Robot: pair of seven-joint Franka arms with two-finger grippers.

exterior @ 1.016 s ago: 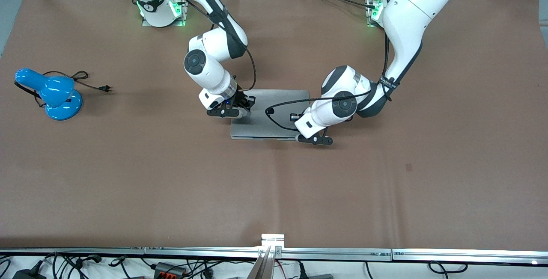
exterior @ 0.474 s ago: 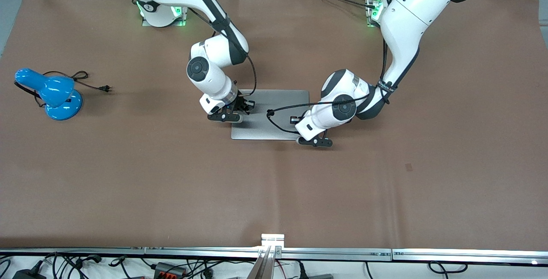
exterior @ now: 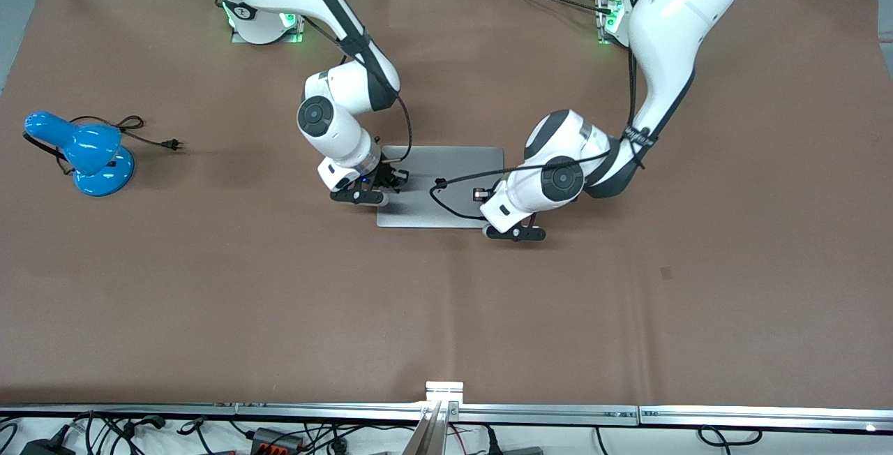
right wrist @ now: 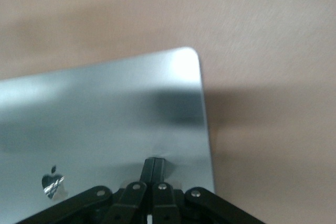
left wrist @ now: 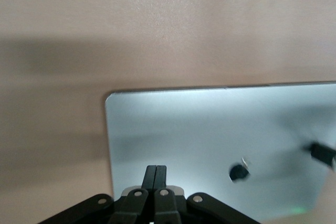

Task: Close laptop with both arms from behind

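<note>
The silver-grey laptop (exterior: pixel 446 179) lies flat on the brown table with its lid down. The right wrist view shows the lid (right wrist: pixel 105 119) with its shiny silver apple logo (right wrist: pixel 51 183), and the left wrist view shows the lid (left wrist: pixel 210 135) too. My right gripper (exterior: pixel 389 181) is shut and empty, its tips on the lid near the corner toward the right arm's end (right wrist: pixel 155 164). My left gripper (exterior: pixel 481 195) is shut and empty, low over the lid near the opposite edge (left wrist: pixel 156 170). The keyboard and screen are hidden.
A blue desk lamp (exterior: pixel 80 151) lies with its black cord and plug (exterior: pixel 171 143) at the right arm's end of the table. A metal rail (exterior: pixel 446 409) runs along the table edge nearest the front camera.
The laptop's lid has gone from slightly ajar to fully flat. Both grippers stayed shut on the lid; the right one has slid a little toward the right arm's end.
</note>
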